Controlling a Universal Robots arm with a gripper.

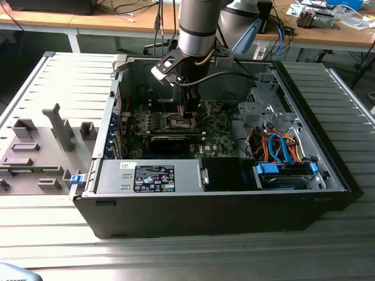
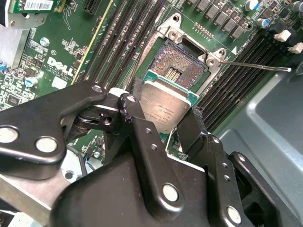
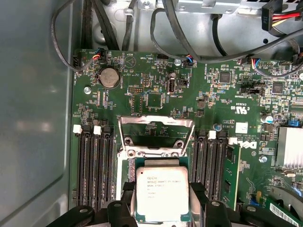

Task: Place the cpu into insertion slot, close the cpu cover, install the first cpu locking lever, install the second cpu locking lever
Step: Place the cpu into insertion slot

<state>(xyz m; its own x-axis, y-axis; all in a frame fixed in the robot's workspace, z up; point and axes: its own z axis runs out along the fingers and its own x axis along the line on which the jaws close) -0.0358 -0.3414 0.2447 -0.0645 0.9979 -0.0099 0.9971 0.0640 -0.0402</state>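
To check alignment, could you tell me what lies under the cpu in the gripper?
Under the cpu, held by the gripper, lies the open insertion slot. Part of its contact field shows; the rest is hidden by the chip.

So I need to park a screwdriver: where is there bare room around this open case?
Bare: the ribbed grey metal table nearest the camera, along the black open computer case, and on the exterior view's right. Crowded: inside, where the jaws hold the silver-topped square cpu, and around the orange and blue cables.
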